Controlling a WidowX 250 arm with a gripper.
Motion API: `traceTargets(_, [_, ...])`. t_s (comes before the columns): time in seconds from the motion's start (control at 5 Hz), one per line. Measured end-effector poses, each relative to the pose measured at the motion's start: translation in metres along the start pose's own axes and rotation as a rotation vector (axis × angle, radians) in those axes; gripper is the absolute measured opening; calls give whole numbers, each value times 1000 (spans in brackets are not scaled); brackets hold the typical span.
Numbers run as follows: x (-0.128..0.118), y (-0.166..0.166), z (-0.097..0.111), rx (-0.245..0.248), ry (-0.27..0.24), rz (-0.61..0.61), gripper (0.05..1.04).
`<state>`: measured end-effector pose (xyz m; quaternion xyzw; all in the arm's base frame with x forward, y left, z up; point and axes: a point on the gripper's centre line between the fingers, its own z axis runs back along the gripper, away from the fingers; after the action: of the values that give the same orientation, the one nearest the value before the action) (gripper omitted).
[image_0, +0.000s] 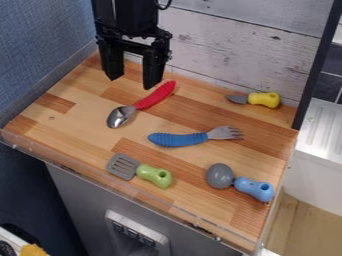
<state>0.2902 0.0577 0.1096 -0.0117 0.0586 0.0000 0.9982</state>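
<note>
My gripper (133, 81) hangs open over the back left of the wooden counter (80, 107), its two fingers apart with nothing between them. Just below it and to the right lies a spoon with a red handle (156, 95) and a metal bowl pointing toward the front left. A fork with a ribbed blue handle (178, 140) lies near the middle, tines to the right. Toward the front are a grey spatula with a green handle (153, 176) and a grey round-headed spoon with a light blue handle (254, 189). A small yellow-handled utensil (264, 99) lies at the back right.
A whitewashed plank wall (227, 47) stands behind the counter, and a blue wall (43, 50) on the left. A dark upright post (316, 70) rises at the back right corner. A low clear rim (107, 182) runs along the front edge. A white ridged surface (324, 132) is beyond the right side.
</note>
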Motion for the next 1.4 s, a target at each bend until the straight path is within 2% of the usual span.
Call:
traceTargets(0.2, [10, -17, -2, 0, -7, 119, 996])
traceTargets(0.6, [69, -67, 6, 3, -95, 512, 999])
traceTargets(0.8, [89, -88, 7, -1, -130, 689, 995])
traceTargets(1.0, [98, -113, 6, -6, -141, 728, 995])
traceTargets(1.2, [99, -134, 3, -8, -141, 649, 998])
traceTargets(1.4, [100, -145, 2, -8, -138, 513, 998])
